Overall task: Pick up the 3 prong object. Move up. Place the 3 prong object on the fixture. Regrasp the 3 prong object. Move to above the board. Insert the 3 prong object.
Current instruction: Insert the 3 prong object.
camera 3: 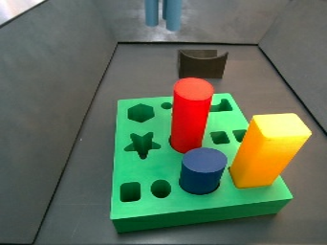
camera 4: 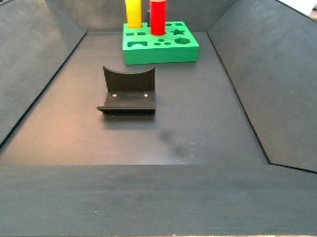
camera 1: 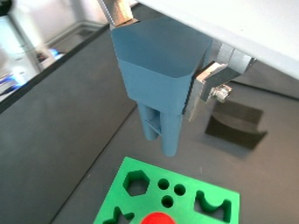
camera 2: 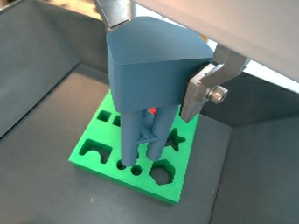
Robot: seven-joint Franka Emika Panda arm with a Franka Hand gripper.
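Gripper [camera 2: 158,66] clenched on the 3 prong object [camera 2: 149,96], prongs down, high over the board [camera 2: 111,156].

In both wrist views the piece hangs upright between the fingers [camera 1: 208,87], long axis vertical.
In a side view only its prongs [camera 3: 163,11] show, well above the fixture [camera 3: 201,63].

3 prong object [camera 3: 163,11] hangs above fixture [camera 3: 200,64]; board [camera 3: 192,206] bears 3 pegs.

This looks like a robot test lab. A plain dark tray with sloped grey walls [camera 4: 50,74] holds only a green board [camera 3: 192,206] with shaped holes and a black fixture [camera 4: 126,93].
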